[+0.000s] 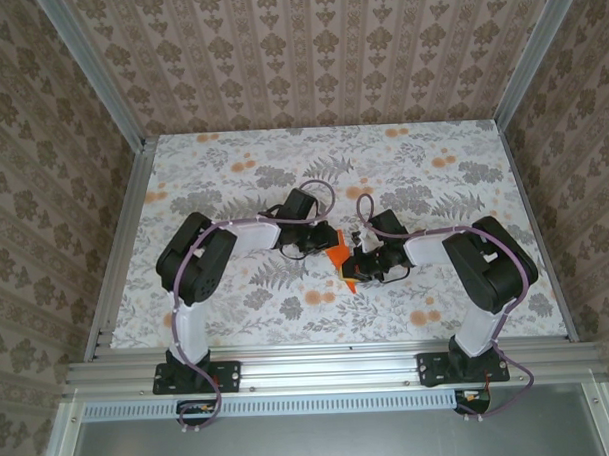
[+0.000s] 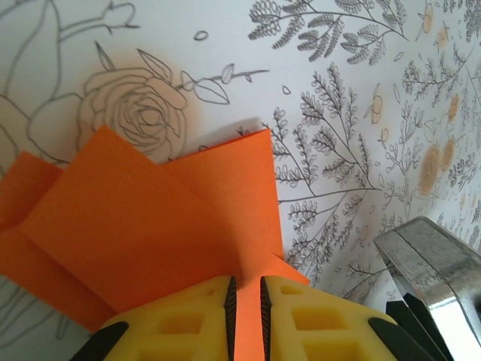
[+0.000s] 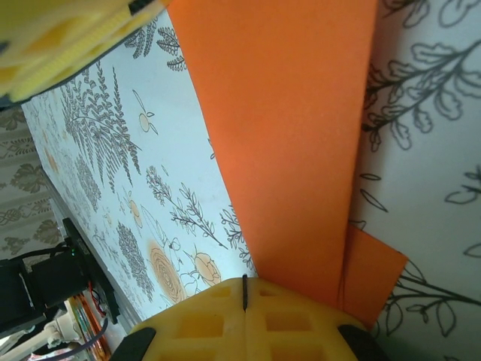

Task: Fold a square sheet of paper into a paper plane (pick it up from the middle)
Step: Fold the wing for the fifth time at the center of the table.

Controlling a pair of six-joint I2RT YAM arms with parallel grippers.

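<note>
Nearest me, the two arm bases (image 1: 195,375) sit bolted to the rail. From overhead both arms reach in toward the middle of the floral desk (image 1: 237,310). There the orange paper (image 1: 340,259) is a small bright wedge between the left gripper (image 1: 318,243) and the right gripper (image 1: 366,258). The wrists cover most of it, so from above I cannot make out the folds or how the fingers stand.

The left wrist camera fills that in. Its yellow fingers (image 2: 180,331) are drawn in to a narrow slot with orange showing inside it, so that gripper is still closing on the paper's near edge. Beyond the fingers the paper fans out in overlapping folded layers, with one pointed corner lifting toward a drawn rose. The left end of the paper is cut off by the frame. A silvery block (image 2: 425,252) intrudes at the lower right, and I cannot say what it is.

On the right wrist camera the fingers (image 3: 195,323) meet at a thin dark seam. The paper runs in at that seam, so I read it as pinched there. A broad orange band stretches away, with a small flap (image 3: 372,274) sticking out on the right. At the far top left, a blurred yellow finger of the left gripper is cut off by the frame's corner.
</note>
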